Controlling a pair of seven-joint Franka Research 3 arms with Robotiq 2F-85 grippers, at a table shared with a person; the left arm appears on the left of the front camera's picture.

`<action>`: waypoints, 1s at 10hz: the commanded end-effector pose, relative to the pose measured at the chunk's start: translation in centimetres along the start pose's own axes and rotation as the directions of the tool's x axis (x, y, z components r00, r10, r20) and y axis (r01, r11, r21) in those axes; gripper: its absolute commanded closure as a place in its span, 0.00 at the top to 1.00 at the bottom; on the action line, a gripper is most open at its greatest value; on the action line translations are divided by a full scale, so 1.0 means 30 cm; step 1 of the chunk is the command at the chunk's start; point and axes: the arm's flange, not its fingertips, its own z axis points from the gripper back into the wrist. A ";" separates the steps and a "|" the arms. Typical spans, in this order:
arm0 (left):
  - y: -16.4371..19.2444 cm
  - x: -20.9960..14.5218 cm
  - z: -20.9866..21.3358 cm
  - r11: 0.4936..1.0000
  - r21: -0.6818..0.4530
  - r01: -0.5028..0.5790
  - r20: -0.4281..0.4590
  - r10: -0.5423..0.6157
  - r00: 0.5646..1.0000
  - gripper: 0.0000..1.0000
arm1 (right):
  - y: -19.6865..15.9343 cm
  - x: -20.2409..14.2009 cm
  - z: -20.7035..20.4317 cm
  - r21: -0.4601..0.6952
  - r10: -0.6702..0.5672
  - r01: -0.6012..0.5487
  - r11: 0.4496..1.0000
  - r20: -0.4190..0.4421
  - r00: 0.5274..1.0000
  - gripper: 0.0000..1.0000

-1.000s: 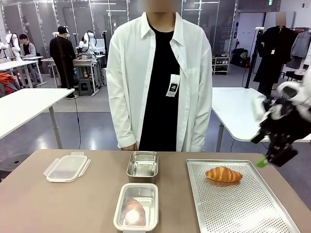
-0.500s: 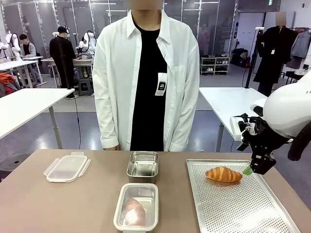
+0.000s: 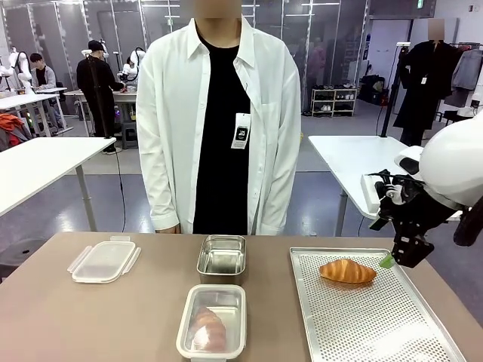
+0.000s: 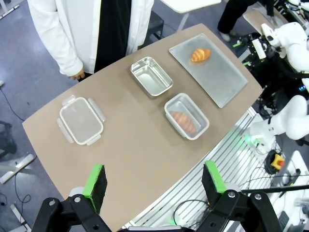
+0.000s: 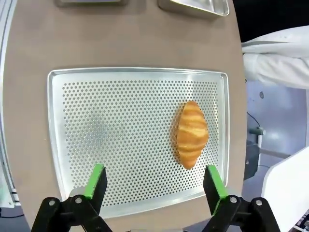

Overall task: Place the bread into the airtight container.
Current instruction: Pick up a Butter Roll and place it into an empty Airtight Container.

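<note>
Two grippers, both with jaws spread wide and nothing between them. The right gripper [image 5: 154, 176] hangs over the right edge of the tray [image 3: 377, 324], just right of the loose croissant [image 3: 347, 271] and not touching it. The left gripper [image 4: 153, 174] sits high above the near edge of the bench [image 3: 90, 324], looking down on the whole spread.

Count the bread: two croissants. The loose croissant lies alone on the far part of the one perforated tray, at the right side of the bench. The boxed croissant [image 3: 207, 329] is already down inside the near container [image 3: 217, 288].

Containers, two, lined up in the middle of the bench: the near container with the white rim, and just beyond it the far container [image 3: 220, 278], bare steel, with no bread in it.

One clear lid [image 3: 104, 260] lies flat at the far left, well apart from both containers.

One person [image 3: 219, 113] in a white shirt stands at the far side, arms down.
</note>
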 end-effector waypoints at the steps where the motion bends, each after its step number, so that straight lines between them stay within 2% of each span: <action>1: -0.004 0.000 0.005 1.000 -0.020 0.013 0.007 -0.012 1.000 1.00 | -0.056 0.004 -0.074 0.017 0.008 -0.008 1.000 -0.019 1.000 1.00; 2: -0.004 0.000 0.005 1.000 -0.020 0.013 0.007 -0.012 1.000 1.00 | -0.096 0.011 -0.142 -0.009 0.010 -0.011 1.000 -0.075 0.997 1.00; 3: -0.004 0.000 0.005 1.000 -0.020 0.013 0.007 -0.012 1.000 1.00 | -0.122 0.018 -0.200 0.031 0.037 -0.034 0.999 -0.077 0.996 1.00; 5: -0.004 0.000 0.005 1.000 -0.020 0.013 0.007 -0.012 1.000 1.00 | -0.178 0.019 -0.291 0.019 0.024 -0.023 1.000 -0.097 0.995 1.00; 6: -0.004 0.000 0.005 1.000 -0.020 0.013 0.007 -0.012 1.000 1.00 | -0.212 0.017 -0.322 0.028 -0.015 0.018 0.999 -0.108 0.994 1.00; 8: -0.004 0.000 0.005 1.000 -0.020 0.013 0.007 -0.012 1.000 1.00 | -0.277 0.011 -0.383 0.012 -0.008 0.010 1.000 -0.170 0.985 1.00; 10: -0.004 0.000 0.005 1.000 -0.020 0.013 0.007 -0.012 1.000 1.00 | -0.346 -0.004 -0.443 0.027 -0.049 0.054 0.998 -0.169 0.984 1.00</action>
